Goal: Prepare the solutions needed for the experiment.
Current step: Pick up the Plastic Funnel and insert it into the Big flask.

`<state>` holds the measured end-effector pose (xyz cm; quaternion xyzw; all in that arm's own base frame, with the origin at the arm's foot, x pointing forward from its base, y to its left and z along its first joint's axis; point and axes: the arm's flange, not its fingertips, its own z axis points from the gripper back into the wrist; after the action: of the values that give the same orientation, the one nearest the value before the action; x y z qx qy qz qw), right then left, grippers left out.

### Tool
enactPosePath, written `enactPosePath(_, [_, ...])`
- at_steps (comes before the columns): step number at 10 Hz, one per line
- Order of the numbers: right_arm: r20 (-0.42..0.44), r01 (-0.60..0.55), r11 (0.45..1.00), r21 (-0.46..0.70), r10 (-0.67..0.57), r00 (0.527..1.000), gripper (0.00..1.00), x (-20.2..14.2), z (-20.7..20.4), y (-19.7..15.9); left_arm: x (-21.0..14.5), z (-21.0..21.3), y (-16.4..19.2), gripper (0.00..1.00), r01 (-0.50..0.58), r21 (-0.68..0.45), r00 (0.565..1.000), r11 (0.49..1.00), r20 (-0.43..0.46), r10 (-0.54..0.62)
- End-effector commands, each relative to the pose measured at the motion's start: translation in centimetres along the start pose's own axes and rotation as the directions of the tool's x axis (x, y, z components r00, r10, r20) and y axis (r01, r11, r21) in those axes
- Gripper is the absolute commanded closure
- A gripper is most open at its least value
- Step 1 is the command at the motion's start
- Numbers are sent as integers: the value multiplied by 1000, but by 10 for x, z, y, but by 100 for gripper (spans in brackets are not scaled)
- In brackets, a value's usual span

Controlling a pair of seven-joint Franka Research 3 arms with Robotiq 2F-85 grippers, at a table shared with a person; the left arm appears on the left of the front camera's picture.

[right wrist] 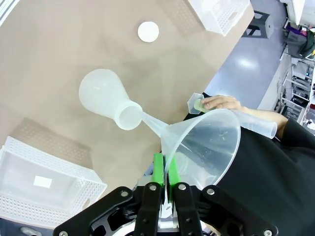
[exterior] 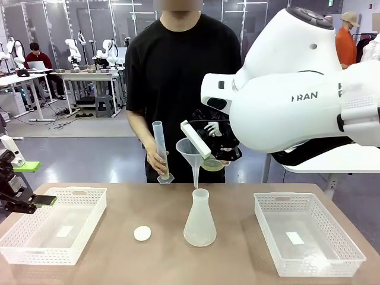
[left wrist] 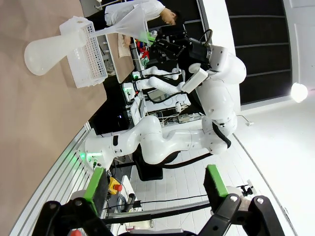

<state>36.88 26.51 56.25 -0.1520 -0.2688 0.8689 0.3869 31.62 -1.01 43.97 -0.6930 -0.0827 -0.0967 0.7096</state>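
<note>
My right gripper (exterior: 209,144) is shut on the rim of a clear plastic funnel (exterior: 191,153), its green pads (right wrist: 158,169) pinching the rim. The funnel (right wrist: 206,142) hangs tilted, its stem reaching the mouth of the frosted conical flask (exterior: 200,221) at mid-table. A small pale yellow patch, the solutions (exterior: 212,164), shows through clear plastic just right of the funnel under the gripper; what holds it is hidden. The person's hand (exterior: 157,160) holds a tall measuring cylinder (exterior: 159,142) upright beside the funnel. My left gripper (exterior: 41,200) stands open at the table's left edge, nothing between its pads (left wrist: 96,183).
A white basket (exterior: 89,193) sits at the left and another (exterior: 350,252) at the right. A round white cap (exterior: 142,233) lies left of the flask. The person stands at the far edge. My right arm's bulk fills the upper right.
</note>
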Motion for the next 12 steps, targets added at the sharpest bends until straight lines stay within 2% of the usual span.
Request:
enactPosePath(1, [17,24,1000,-21,-23,1000,96,-6,-2,12,0,0,-3,0,6,-4,1000,1000,0,-6])
enactPosePath(4, [14,64,998,-22,-64,998,96,-18,-16,21,0,0,-3,0,6,-4,1000,1000,0,-6])
enactPosePath(12, [76,116,993,5,-116,990,96,-32,-59,38,0,0,-3,0,6,-4,1000,1000,0,-6])
